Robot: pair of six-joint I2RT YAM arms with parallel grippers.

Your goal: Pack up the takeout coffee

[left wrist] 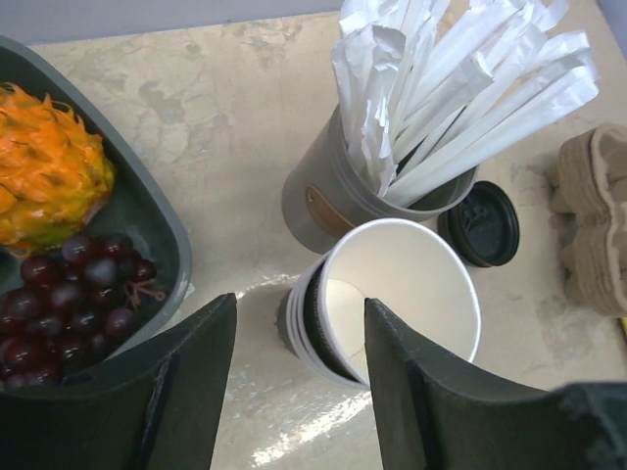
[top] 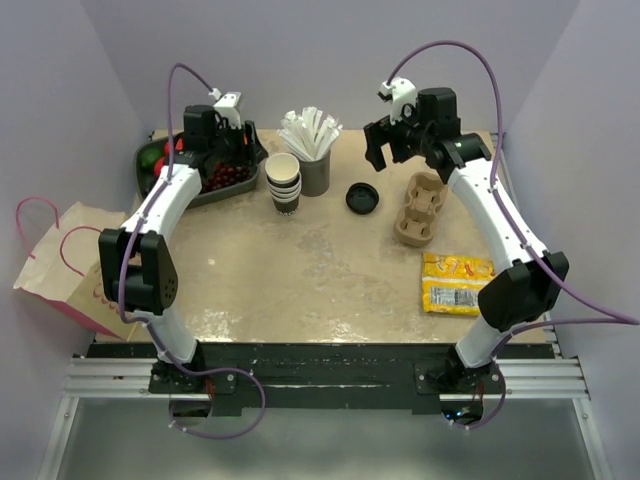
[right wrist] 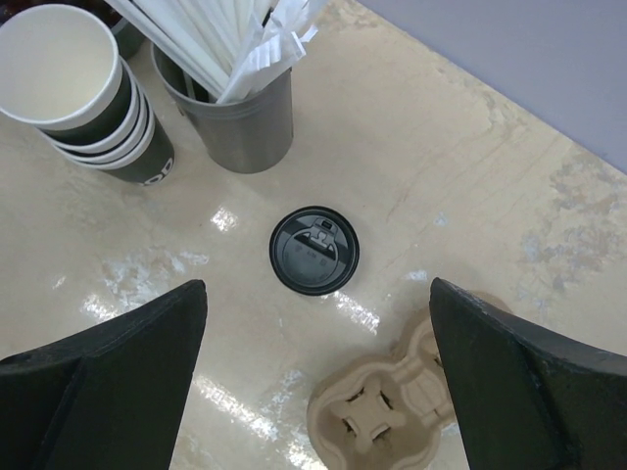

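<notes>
No lidded cup shows in any view. A round black lid (top: 362, 198) lies flat on the table by itself; it also shows in the left wrist view (left wrist: 480, 223) and the right wrist view (right wrist: 314, 250). A stack of lidless white-rimmed dark cups (top: 283, 182) (left wrist: 392, 294) (right wrist: 78, 88) stands to its left. My left gripper (top: 235, 150) (left wrist: 301, 313) is open and empty, above the stack's left side. My right gripper (top: 385, 140) (right wrist: 318, 294) is wide open and empty, hovering above the lid.
A grey holder of white straws (top: 313, 165) (left wrist: 362, 186) (right wrist: 235, 117) stands behind the stack. A pulp cup carrier (top: 422, 208) (right wrist: 392, 411) lies right of the lid. A dark tray (top: 190, 190) holds grapes and fruit. A paper bag (top: 70, 265) lies left, a yellow packet (top: 457, 283) right.
</notes>
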